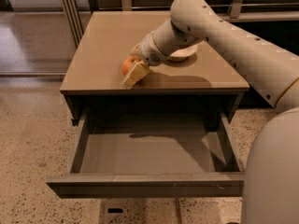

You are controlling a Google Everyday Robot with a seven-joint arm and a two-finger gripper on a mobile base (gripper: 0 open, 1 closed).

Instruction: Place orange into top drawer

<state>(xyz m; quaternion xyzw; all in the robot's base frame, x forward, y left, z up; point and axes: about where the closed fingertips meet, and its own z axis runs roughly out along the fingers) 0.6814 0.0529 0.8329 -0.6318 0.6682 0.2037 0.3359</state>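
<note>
The orange [127, 64] sits on the cabinet top [98, 55] near its front edge, left of centre. My gripper [132, 70] reaches down from the right and its cream fingers [134, 74] lie around the orange, one in front of it, hiding its right side. The top drawer [147, 150] is pulled fully open below the cabinet top, its grey floor bare, its plain front panel [145, 186] nearest the camera.
A shallow cream-white bowl [183, 54] stands on the cabinet top behind my arm, mostly hidden by it. My arm [224, 36] crosses from the right. A speckled floor [32, 139] lies left of the cabinet; glass panels and a rail are behind.
</note>
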